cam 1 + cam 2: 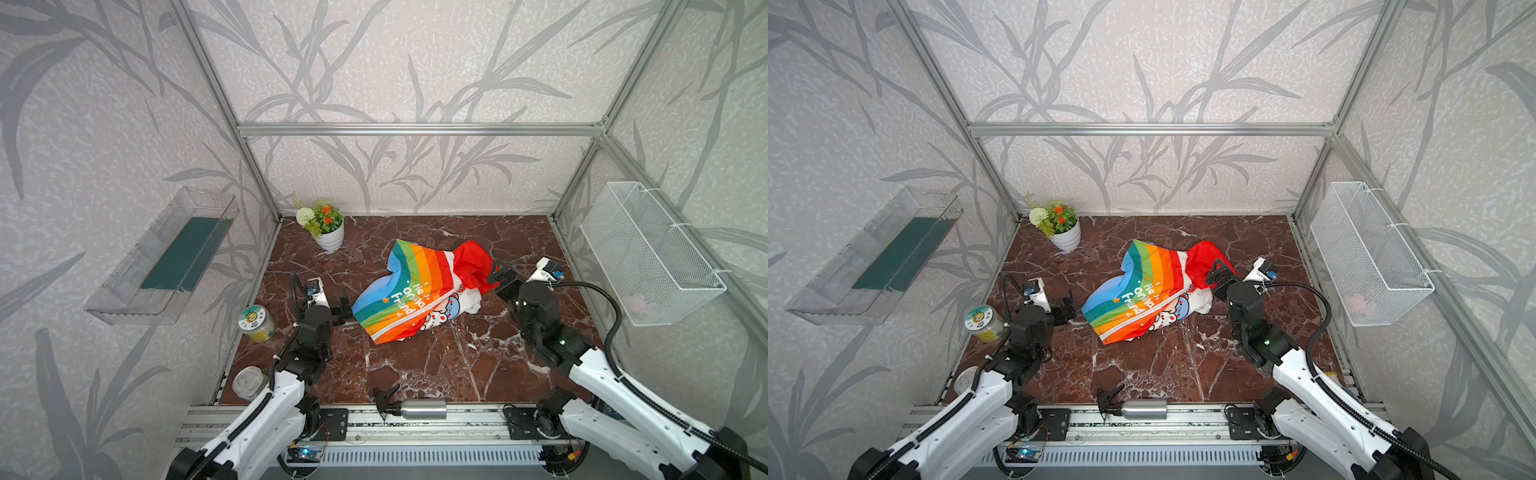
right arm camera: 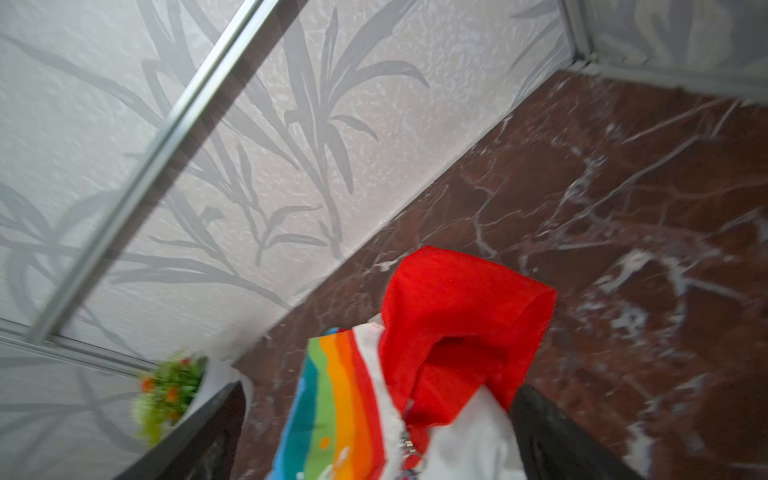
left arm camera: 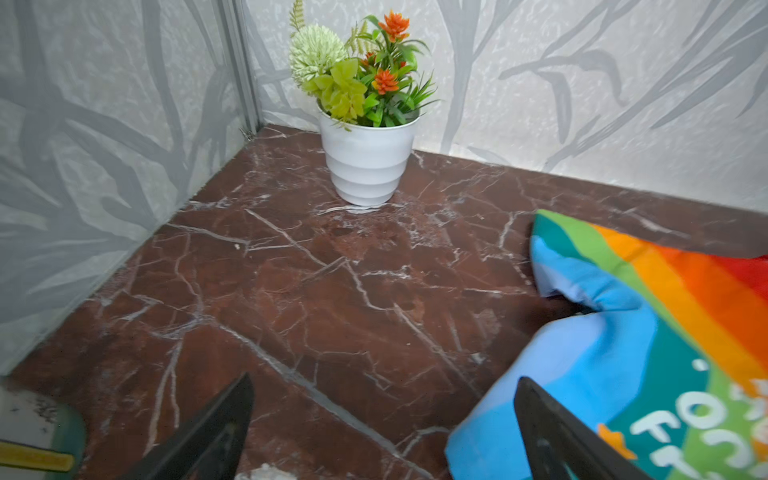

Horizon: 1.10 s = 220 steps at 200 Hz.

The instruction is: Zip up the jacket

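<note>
The jacket (image 1: 419, 291) (image 1: 1150, 293) lies crumpled in the middle of the marble table, rainbow stripes up, with its red hood (image 1: 473, 264) toward the right. Its white zipper (image 1: 399, 328) runs along the near edge. My left gripper (image 1: 345, 309) (image 1: 1069, 307) stands open just left of the jacket's blue hem (image 3: 582, 374); one finger (image 3: 552, 428) overlaps that hem. My right gripper (image 1: 500, 276) (image 1: 1219, 274) is open at the hood. In the right wrist view the hood (image 2: 461, 316) and the metal zipper pull (image 2: 405, 442) lie between its spread fingers, unclamped.
A white flower pot (image 1: 328, 232) stands at the back left. A jar (image 1: 257, 324) and a tin can (image 1: 249, 382) sit along the left edge. A silver spray bottle (image 1: 419, 409) lies on the front rail. A clear shelf (image 1: 166, 257) and a wire basket (image 1: 648, 253) hang on the side walls.
</note>
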Available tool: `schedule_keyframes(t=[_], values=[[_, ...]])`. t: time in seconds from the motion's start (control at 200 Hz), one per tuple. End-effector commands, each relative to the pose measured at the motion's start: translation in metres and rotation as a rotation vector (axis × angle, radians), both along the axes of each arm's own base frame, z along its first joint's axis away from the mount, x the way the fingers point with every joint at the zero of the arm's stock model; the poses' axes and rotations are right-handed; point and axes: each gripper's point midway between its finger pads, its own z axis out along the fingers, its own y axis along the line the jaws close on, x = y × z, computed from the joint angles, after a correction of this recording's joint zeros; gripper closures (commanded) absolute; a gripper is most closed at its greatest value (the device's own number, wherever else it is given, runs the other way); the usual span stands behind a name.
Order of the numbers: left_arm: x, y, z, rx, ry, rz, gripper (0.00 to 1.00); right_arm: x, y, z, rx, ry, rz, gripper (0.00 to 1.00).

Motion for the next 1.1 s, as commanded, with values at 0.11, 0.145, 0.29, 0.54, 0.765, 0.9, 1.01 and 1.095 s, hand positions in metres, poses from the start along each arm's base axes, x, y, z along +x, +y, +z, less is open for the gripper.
schedule_keyframes(t=[0.11,0.145,0.29,0.54,0.765,0.9,1.01,1.095], values=[[0.026,0.016,0.041,0.148,-0.139,0.088,0.01,0.007,-0.026,-0.048,-0.776,0.073,0.071,0.01],[0.030,0.015,0.039,0.156,-0.130,0.089,0.01,0.011,-0.031,-0.057,-0.814,0.108,0.068,0.01],[0.050,0.019,0.021,0.247,-0.066,0.103,0.01,0.026,-0.046,-0.083,-0.825,0.136,0.051,0.01],[0.069,0.043,-0.010,0.280,0.002,0.184,0.01,0.065,-0.059,-0.105,-0.833,0.104,0.054,0.01],[0.083,0.065,-0.026,0.201,-0.017,0.210,0.01,0.069,-0.067,-0.132,-0.740,0.045,0.121,0.01],[0.090,0.068,-0.030,0.182,0.026,0.207,0.01,0.077,-0.058,-0.134,-0.757,0.004,0.158,0.01],[0.098,0.074,-0.039,0.130,0.092,0.187,0.01,0.085,-0.065,-0.141,-0.719,0.136,0.178,0.01],[0.098,0.074,-0.038,0.137,0.085,0.188,0.01,0.087,-0.069,-0.140,-0.712,0.103,0.148,0.01]])
